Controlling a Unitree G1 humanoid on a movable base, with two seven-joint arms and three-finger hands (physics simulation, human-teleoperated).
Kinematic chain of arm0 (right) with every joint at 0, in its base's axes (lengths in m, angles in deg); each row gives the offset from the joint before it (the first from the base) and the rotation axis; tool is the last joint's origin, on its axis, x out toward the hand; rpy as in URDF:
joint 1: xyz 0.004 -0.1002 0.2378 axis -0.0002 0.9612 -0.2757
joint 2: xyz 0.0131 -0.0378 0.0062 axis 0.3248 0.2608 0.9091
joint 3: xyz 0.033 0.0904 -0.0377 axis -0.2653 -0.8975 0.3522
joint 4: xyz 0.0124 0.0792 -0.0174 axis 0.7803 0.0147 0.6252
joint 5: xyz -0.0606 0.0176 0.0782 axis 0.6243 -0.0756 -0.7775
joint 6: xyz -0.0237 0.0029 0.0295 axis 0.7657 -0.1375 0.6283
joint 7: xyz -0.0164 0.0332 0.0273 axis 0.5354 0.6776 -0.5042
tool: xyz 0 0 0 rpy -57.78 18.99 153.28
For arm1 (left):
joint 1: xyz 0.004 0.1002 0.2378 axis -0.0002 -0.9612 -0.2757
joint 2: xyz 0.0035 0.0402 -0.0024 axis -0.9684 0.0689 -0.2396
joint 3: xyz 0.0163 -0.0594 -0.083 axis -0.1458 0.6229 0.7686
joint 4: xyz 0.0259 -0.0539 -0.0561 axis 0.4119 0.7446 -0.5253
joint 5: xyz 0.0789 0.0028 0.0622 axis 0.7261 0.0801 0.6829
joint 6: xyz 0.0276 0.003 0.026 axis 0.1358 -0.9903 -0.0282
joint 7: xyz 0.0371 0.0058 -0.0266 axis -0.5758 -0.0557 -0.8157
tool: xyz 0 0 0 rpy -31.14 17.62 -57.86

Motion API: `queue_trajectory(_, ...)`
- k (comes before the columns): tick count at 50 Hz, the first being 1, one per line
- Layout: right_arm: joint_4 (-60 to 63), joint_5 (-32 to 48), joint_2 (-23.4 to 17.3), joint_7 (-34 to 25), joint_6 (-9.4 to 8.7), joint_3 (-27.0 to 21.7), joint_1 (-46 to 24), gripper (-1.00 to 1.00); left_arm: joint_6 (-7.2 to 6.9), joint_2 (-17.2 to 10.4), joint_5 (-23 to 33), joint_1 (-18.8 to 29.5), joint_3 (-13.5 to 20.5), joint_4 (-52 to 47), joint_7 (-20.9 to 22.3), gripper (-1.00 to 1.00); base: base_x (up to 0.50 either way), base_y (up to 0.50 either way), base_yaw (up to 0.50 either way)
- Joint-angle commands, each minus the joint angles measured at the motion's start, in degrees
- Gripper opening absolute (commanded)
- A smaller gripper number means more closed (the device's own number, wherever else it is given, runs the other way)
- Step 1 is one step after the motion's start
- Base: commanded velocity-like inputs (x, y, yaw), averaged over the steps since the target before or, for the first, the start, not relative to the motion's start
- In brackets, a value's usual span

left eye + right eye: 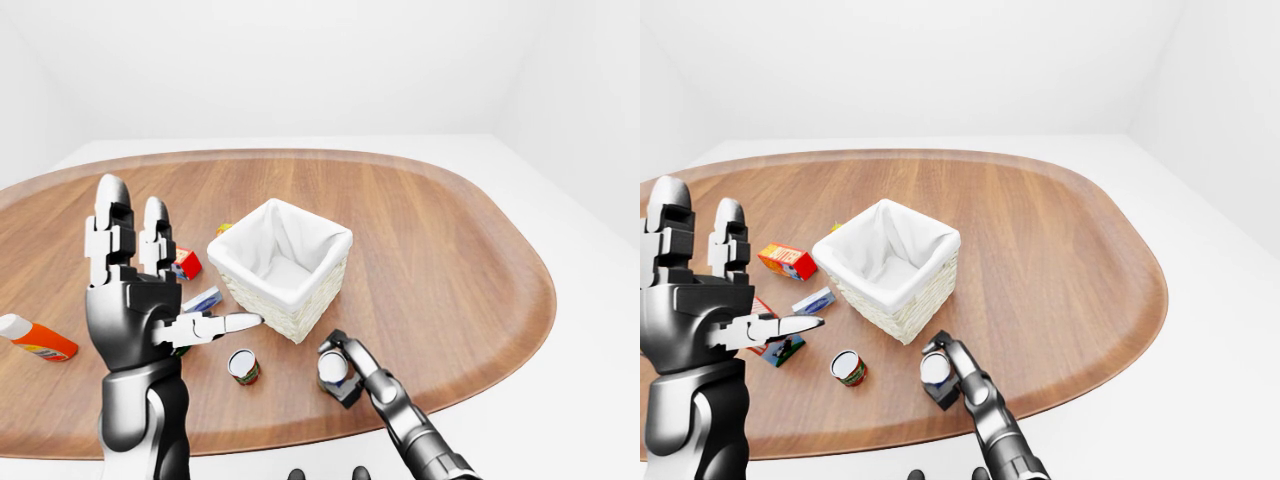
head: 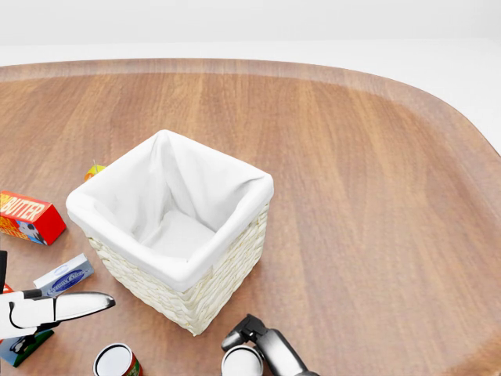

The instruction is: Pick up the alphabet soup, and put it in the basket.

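Reaching right hand (image 1: 345, 372) at alphabet soup (image 1: 332, 368), lower centre, just below basket (image 1: 283, 262); fingers round can, closure cannot tell. Judged rigid, light, slick: grip mid-wall. Left hand (image 1: 135, 300) raised, fingers spread.

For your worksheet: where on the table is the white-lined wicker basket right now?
In the left-eye view the basket sits upright near the table's middle, just left of centre. A red butter box lies to its left, and two cans stand below it, the right one at the right hand.
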Motion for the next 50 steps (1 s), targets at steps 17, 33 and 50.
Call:
queue_trajectory(17,9.9,2.3,-0.8,1.9,0.00,0.3,2.9,-1.00,0.00,0.0,-0.4,0.0,0.3,-0.6,-0.1,1.00,0.00,0.00,0.00)
queue_trajectory(33,24.2,1.9,-2.8,1.3,0.00,-0.1,8.0,-1.00,0.00,0.0,-0.5,-0.1,0.4,-0.8,0.0,1.00,0.00,0.00,0.00)
queue_trajectory(50,43.0,0.6,-3.8,-1.1,0.00,2.1,13.8,-1.00,0.00,0.0,-0.3,0.1,0.5,-0.4,-0.1,1.00,0.00,0.00,0.00)
